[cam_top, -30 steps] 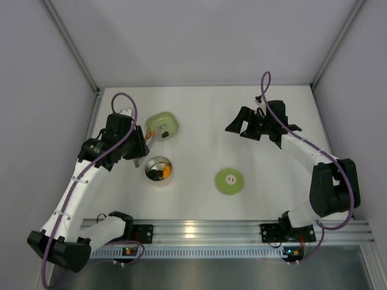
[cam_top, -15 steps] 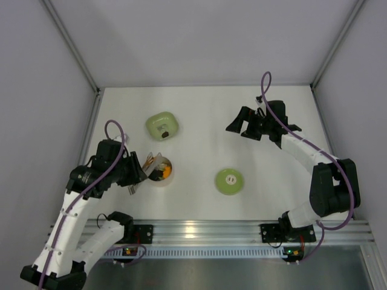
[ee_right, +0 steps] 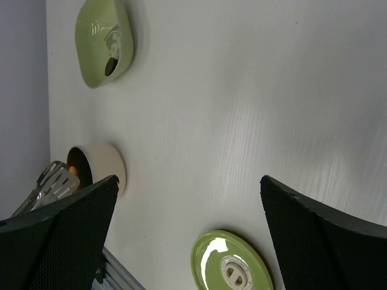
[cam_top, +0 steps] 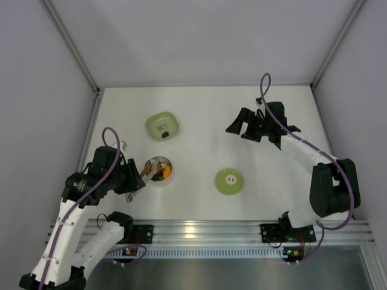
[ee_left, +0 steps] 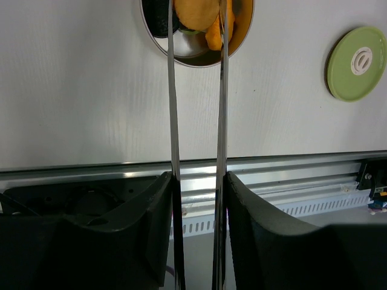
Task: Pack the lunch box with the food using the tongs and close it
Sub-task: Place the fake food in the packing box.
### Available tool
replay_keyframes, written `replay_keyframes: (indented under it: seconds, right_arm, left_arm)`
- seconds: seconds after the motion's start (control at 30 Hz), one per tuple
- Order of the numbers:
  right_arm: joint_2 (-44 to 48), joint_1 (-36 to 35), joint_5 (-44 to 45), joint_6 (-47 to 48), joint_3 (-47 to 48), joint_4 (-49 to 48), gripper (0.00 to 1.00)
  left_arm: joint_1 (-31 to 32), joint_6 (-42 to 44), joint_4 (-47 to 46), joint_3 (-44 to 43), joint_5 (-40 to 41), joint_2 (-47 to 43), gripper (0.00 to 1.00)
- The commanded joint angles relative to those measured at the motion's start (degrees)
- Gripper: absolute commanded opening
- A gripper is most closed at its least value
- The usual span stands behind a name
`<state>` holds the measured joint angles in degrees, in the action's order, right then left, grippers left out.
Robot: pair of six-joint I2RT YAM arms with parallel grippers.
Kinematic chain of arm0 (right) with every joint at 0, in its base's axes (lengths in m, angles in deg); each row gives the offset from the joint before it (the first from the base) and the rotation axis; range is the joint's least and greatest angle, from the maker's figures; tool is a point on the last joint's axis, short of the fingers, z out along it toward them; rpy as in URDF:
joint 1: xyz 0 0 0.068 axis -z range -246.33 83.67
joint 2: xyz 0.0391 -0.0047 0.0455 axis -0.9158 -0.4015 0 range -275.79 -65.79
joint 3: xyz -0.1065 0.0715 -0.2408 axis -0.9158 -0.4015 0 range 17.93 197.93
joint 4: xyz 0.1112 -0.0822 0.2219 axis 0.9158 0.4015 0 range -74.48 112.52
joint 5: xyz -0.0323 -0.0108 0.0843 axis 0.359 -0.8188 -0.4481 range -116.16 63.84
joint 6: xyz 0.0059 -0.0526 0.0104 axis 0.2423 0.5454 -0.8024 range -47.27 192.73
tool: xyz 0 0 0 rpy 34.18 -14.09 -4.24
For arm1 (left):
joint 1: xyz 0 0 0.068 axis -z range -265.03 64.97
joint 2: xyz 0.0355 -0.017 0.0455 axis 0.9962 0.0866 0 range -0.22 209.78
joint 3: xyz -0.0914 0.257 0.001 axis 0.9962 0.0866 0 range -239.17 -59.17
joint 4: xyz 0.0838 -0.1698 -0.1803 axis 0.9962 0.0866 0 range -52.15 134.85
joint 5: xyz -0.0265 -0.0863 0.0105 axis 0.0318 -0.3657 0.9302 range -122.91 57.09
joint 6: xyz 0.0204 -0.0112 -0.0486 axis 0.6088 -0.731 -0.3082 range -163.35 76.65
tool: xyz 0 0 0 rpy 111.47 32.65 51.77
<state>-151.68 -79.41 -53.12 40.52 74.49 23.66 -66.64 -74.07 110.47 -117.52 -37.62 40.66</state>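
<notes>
White table (cam_top: 199, 151), grey walls (cam_top: 199, 42), alu rail (cam_top: 199, 228) near edge; light prob. diffuse.

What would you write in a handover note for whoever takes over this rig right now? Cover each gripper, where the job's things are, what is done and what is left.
Left gripper: shut on the tongs, whose tips are in the lunch box at the orange food; whether they pinch a piece is unclear.
Right gripper: open, empty, over the far right of the table.
Lid: off, flat on the table right of the lunch box.
Done: orange food is in the lunch box.
Left: one dark piece in the green dish; then fit the lid.
</notes>
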Motion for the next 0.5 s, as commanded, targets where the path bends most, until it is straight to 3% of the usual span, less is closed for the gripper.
replay_keyframes:
  seconds: [0.0, 0.47]
  right_arm:
    - [1.69, -0.98, 0.59, 0.30, 0.22, -3.22, 0.99]
    - [0.46, -0.98, 0.33, 0.83, 1.19, -2.69, 1.00]
  left_arm:
    - [0.15, -0.92, 0.68, -1.42, -0.12, -0.19, 0.43]
    - [0.06, -1.01, -0.90, -3.09, -0.30, 1.39, 0.46]
